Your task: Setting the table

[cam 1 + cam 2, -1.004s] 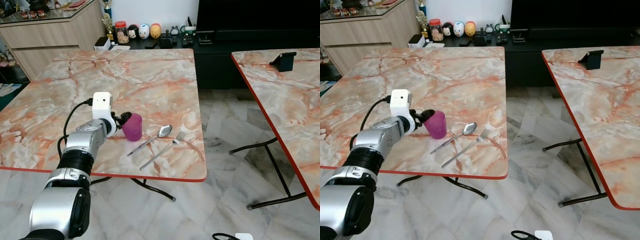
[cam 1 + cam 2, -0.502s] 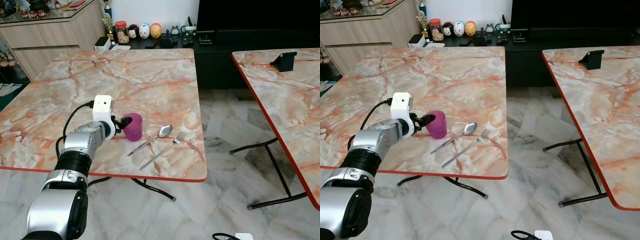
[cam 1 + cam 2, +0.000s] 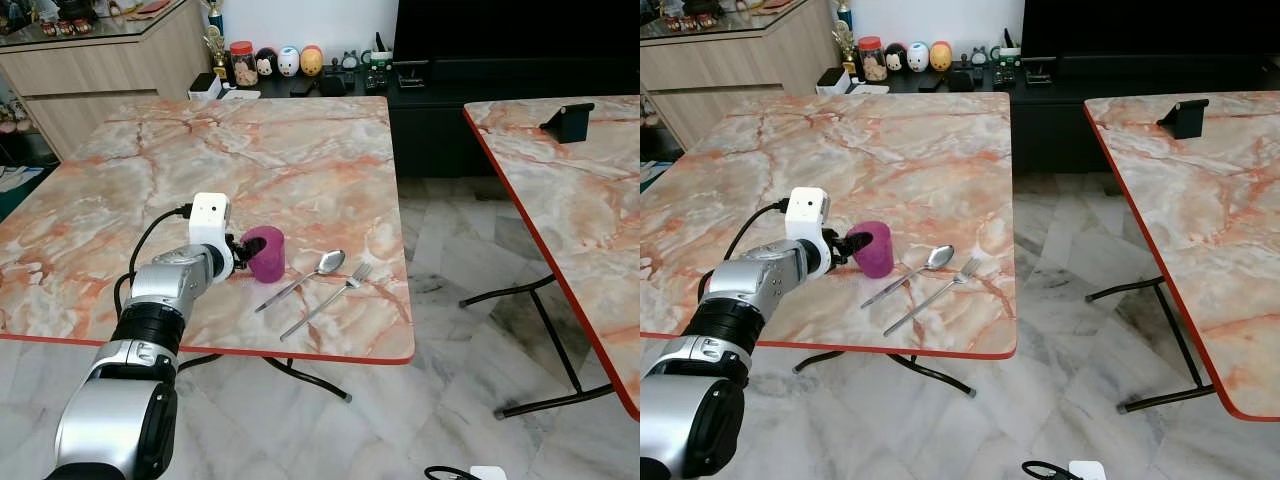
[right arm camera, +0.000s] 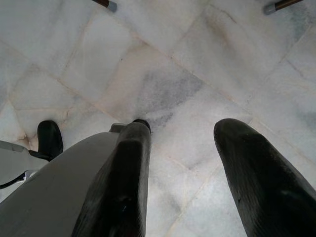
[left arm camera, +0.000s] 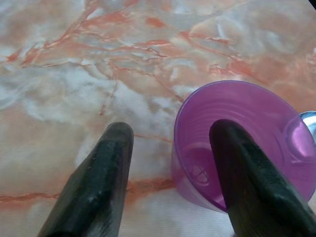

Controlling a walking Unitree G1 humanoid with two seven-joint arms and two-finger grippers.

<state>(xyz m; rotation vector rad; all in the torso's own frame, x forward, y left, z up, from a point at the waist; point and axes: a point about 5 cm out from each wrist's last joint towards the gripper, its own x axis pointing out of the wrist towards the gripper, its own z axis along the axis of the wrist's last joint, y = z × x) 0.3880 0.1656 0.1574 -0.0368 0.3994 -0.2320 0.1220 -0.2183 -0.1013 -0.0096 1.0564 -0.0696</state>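
Purple translucent plastic cup [image 3: 266,253] stands upright on the marble-patterned worktop with the red edge [image 3: 300,160], just beside a metal spoon [image 3: 303,277] and a metal fork [image 3: 327,299]. The left claw [image 5: 170,143] is spread, with one black finger [image 5: 247,182] inside the cup and the other outside, not pressing the wall. If the arm pulls away sideways, the inner finger may catch the rim and tip the light cup, or push it into the spoon. The right claw [image 4: 180,143] hangs spread over the floor.
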